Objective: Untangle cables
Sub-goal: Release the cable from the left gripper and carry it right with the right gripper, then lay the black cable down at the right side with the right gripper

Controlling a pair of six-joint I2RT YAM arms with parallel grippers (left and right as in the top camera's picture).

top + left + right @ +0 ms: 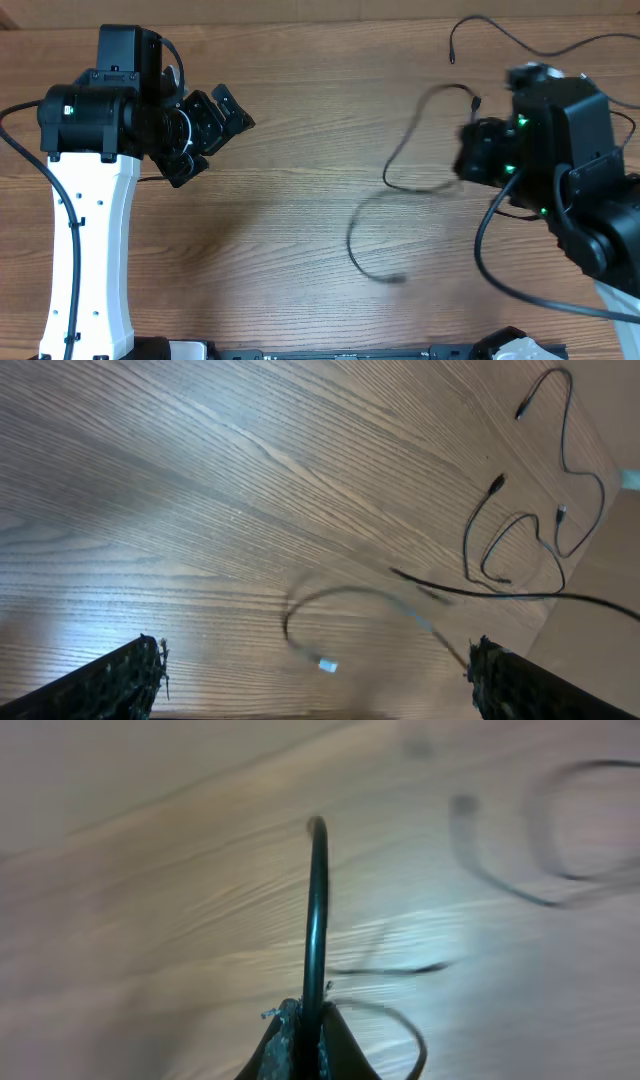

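Snagging is judged the chief risk from here. The right tool [305,1038] is pressed together on a thin black cable [317,910], which is pinched between the tips and rises from them in an arc in the right wrist view. The left tool [222,140] is spread wide at the left of the worktop [280,230] and nothing is held in it, so nothing is anchored against a pull.

What appears to be the pinched cable is seen smeared as a loop [415,135] just left of the right tool. A loose end, seemingly of the same cable, is swinging nearer, and another cable [490,28] is draped at the far right.

Whether the loop and the loose end are crossed cannot be told. If they are, both could be dragged together by a pull rather than parted, and a crossing could be drawn tight. The thin cord could also be slipped out of so narrow a pinch, or a plug end could be caught on the right arm's own wiring [485,240].
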